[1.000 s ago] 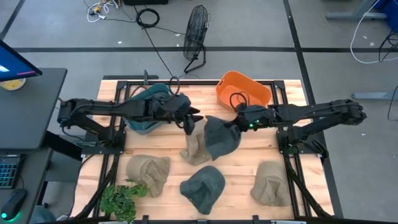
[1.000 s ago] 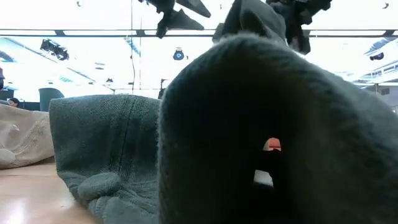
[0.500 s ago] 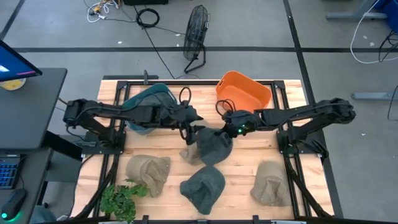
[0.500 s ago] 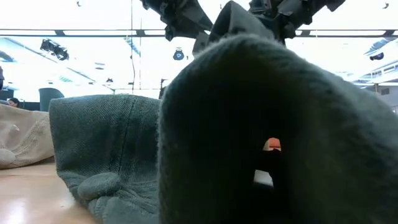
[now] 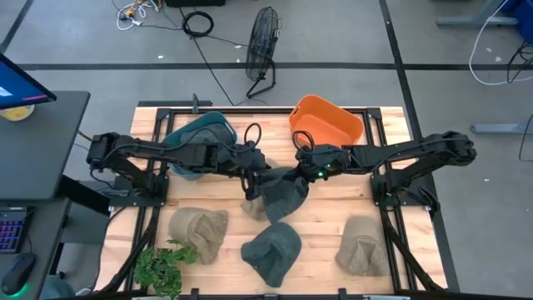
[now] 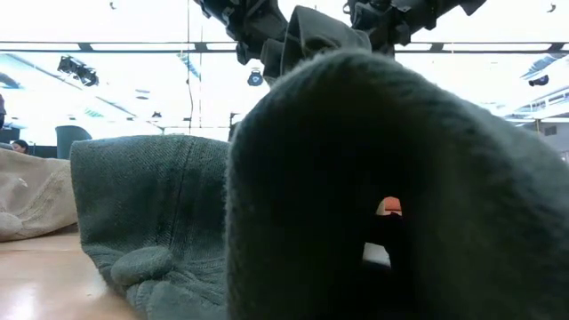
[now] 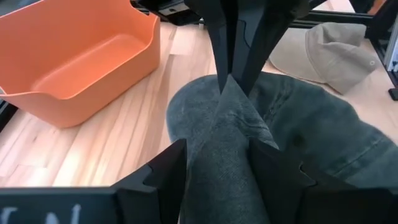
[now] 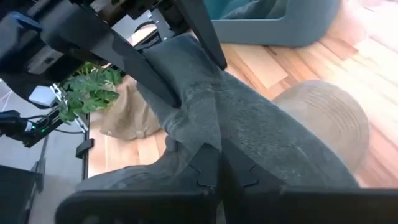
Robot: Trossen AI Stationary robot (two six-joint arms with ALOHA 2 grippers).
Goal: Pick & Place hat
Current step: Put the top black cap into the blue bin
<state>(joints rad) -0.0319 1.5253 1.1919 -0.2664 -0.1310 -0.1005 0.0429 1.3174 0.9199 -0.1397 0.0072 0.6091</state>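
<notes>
A dark grey-green hat (image 5: 285, 196) hangs between my two grippers at the table's middle, partly over a tan hat (image 5: 252, 206). My right gripper (image 5: 301, 172) reaches in from the table's right and is shut on the hat's raised fold. My left gripper (image 5: 265, 176) comes from the left and is open. Its two fingers (image 7: 169, 175) stand on either side of the same fold. In the low view both grippers and the held hat (image 6: 313, 36) show at the top, above another dark hat (image 6: 373, 187) close to the camera. My right gripper pinches a raised fold of the dark hat (image 7: 231, 87) between its two shut fingers (image 8: 208, 169), coming from the table's right and slanting down. The hat hangs slack below the fingers. Its lower end is hidden. My left gripper straddles the fold (image 7: 227, 146); I cannot tell whether it touches.
A teal bin (image 5: 200, 140) stands at the far left and an orange bin (image 5: 326, 122) at the far right. Near the front edge lie a tan hat (image 5: 198, 232), a dark hat (image 5: 272, 250) and another tan hat (image 5: 362, 246). A green plant (image 5: 162, 267) sits at the near left corner.
My right gripper has carried the dark hat toward the table's left, still shut on it. My left gripper has moved down toward the hat, and its open fingers now stand around the raised fold. The hat has bunched up into a narrower shape between the two grippers.
</notes>
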